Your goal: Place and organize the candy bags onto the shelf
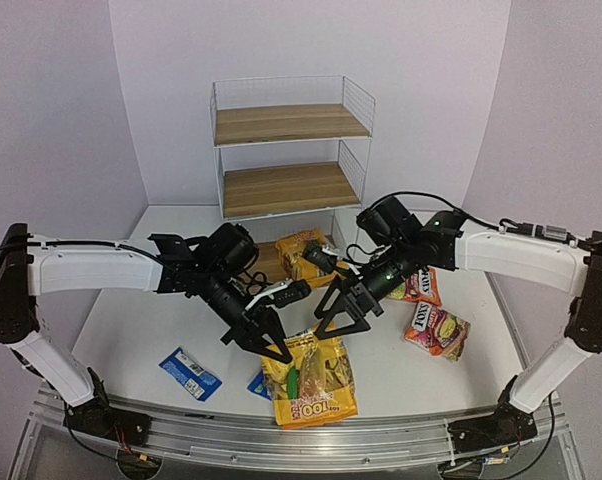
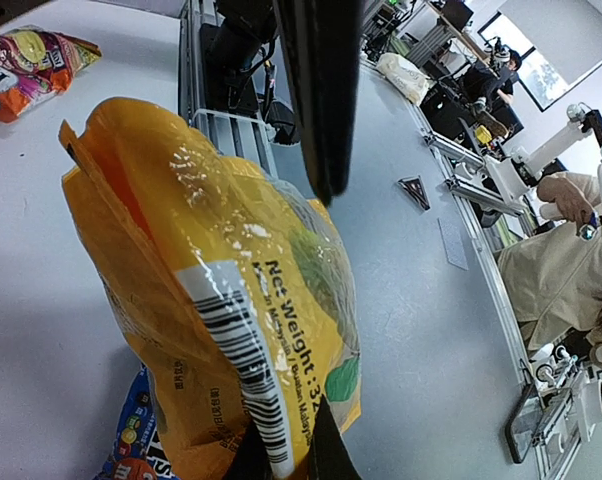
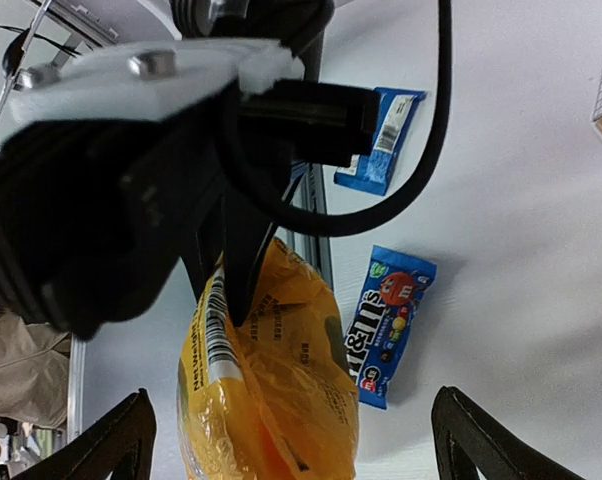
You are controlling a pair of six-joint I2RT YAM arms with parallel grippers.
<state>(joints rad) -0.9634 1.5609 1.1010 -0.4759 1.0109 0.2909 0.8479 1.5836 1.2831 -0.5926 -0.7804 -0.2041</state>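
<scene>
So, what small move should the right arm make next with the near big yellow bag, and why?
Probably close the right end effector on the near yellow-orange candy bag. Its fingers stand open on either side of the bag, while the left end effector seems to pinch only one edge. A second grip should steady this large bag before lifting it to the shelf.

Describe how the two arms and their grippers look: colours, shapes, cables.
The left arm and right arm match: smooth white link shells between bulky black joint housings. A thin black cable arcs over the right arm's forearm, and another runs along the left arm's upper link. The left gripper and right gripper are black, with triangular open-frame fingers. No markings are legible.
</scene>
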